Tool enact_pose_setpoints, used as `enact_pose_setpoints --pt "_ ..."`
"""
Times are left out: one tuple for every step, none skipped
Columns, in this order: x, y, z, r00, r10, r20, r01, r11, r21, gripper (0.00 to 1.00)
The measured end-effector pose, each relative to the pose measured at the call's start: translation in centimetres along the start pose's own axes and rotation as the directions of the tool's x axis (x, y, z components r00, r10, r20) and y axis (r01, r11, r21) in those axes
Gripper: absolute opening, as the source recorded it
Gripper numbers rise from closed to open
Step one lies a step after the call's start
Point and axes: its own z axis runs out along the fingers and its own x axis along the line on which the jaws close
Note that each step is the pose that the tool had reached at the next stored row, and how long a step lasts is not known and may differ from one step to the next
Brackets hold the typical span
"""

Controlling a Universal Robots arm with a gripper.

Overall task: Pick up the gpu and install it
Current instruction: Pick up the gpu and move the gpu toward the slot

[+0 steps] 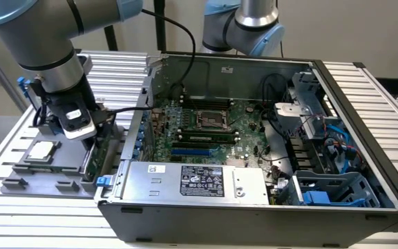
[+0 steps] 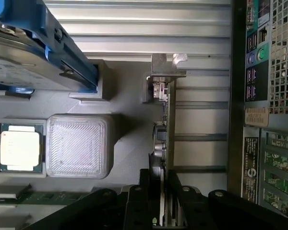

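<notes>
A: Where is the end effector (image 2: 158, 176)?
B: Over the grey tray (image 2: 134, 108), at the exterior view's left. Its fingers are together on the gpu (image 2: 171, 124), clamped with one on each face.
A: How does the gpu sit?
B: On edge, upright, at the tray's side nearest the computer case (image 1: 219, 223). Its silver bracket (image 2: 167, 68) extends beyond the fingers. I cannot tell whether the card touches the tray.
A: What else is on the tray?
B: A silver hard drive (image 2: 29, 60) with blue rails, and a square silver chip (image 2: 20, 148) just beside a ribbed, translucent cover (image 2: 79, 146).
A: And farther out?
B: The case lies open on the slatted table (image 1: 40, 223), showing a green motherboard (image 1: 251, 142) and a labelled metal box (image 1: 157, 181). The gpu is outside the case.
</notes>
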Motion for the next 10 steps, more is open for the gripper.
enact_pose_setpoints --pt "0.00 -0.01 0.00 0.9999 -0.012 -0.0005 0.012 0.9999 -0.0005 0.00" --pt "0.00 -0.01 0.00 0.9998 -0.018 -0.0007 0.018 0.9998 -0.0007 0.00" --pt "0.00 -0.01 0.00 0.9998 -0.021 -0.0009 0.021 0.9998 -0.0008 0.00" --pt "0.00 -0.02 0.00 0.9998 -0.021 -0.0009 0.021 0.9998 -0.0009 0.00" --pt "0.00 -0.02 0.00 0.9998 -0.021 -0.0009 0.021 0.9998 -0.0009 0.00" --pt "0.00 -0.02 0.00 0.9998 -0.021 -0.0008 0.021 0.9998 -0.0009 0.00" --pt "0.00 -0.02 -0.05 0.9998 -0.021 -0.0006 0.021 0.9998 -0.0011 0.00" --pt "0.00 -0.01 -0.16 0.9998 -0.021 -0.0008 0.021 0.9998 -0.0012 0.00" --pt "-0.02 0.00 -0.44 0.9998 -0.021 -0.0015 0.021 0.9998 -0.0009 0.00" --pt "-0.02 0.01 -0.66 0.9998 -0.021 -0.0019 0.021 0.9998 -0.0010 0.00"
